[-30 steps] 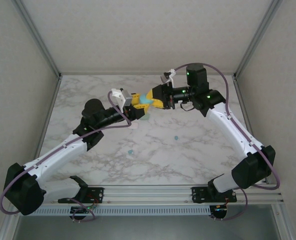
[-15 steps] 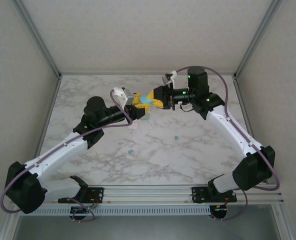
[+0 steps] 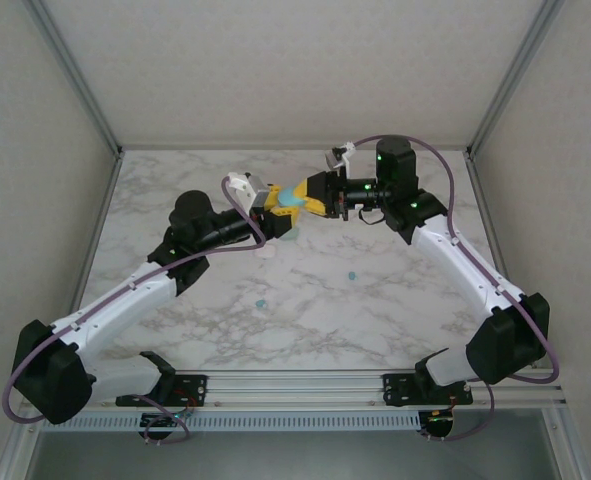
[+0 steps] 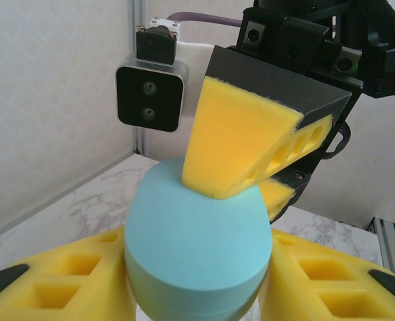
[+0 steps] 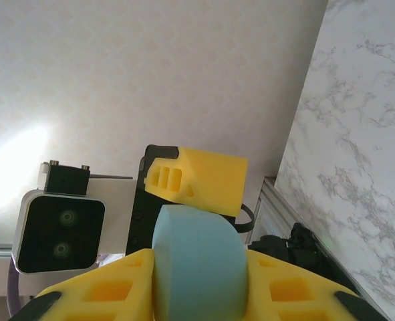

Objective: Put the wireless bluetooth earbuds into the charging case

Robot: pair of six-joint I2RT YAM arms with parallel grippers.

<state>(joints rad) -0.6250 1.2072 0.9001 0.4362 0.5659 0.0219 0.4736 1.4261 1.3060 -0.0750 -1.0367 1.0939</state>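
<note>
The two arms meet over the far middle of the marble counter [image 3: 405,320], and the right tool has hold of one teal-blue charging case [image 3: 292,197], lifted clear of the surface.

The left tool [image 3: 279,208] reaches in from the left. In its wrist view the rounded case sits between its two yellow foam fingers [image 4: 57,281], which stand part open around it, not closed on the case.

The right tool [image 3: 307,204] comes in from the right and is turned crosswise to the left one. In the left wrist view one of its yellow fingers presses on the top of the case, while the other shows just behind and below. In the right wrist view the case stands between that tool's own fingers, gripped from both sides. The case's lid looks closed in both wrist views.

Two teal earbuds lie on the counter, well apart from the case: one [image 3: 352,275] near and to the right of the tools, the other [image 3: 261,302] nearer still and to the left. A small pale green object [image 3: 287,232] lies just below the tools, too small to identify.
</note>
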